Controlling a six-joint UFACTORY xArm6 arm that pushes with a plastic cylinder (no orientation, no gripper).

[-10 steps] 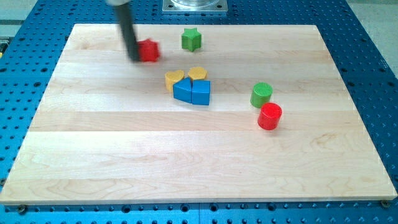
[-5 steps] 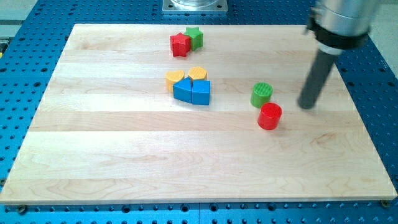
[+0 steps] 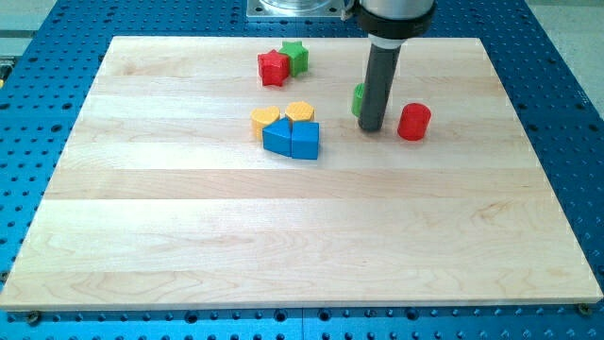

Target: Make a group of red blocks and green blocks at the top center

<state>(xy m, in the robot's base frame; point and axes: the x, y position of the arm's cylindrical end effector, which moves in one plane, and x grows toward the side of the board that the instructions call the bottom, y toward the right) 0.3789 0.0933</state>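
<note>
Rod in place of any claw: we carry no jaws to open or close, only my tip (image 3: 371, 128) on the wooden board (image 3: 189, 236).

Camera view: our tip touches the green cylinder (image 3: 360, 98), mostly hidden behind the rod. Relative to that cylinder, the red cylinder (image 3: 413, 123) stands near at the view's right; the red star (image 3: 273, 68) and green star (image 3: 295, 57), touching, sit toward the top left; a yellow heart, a yellow hexagon and two blue blocks (image 3: 292, 139) cluster left.
</note>
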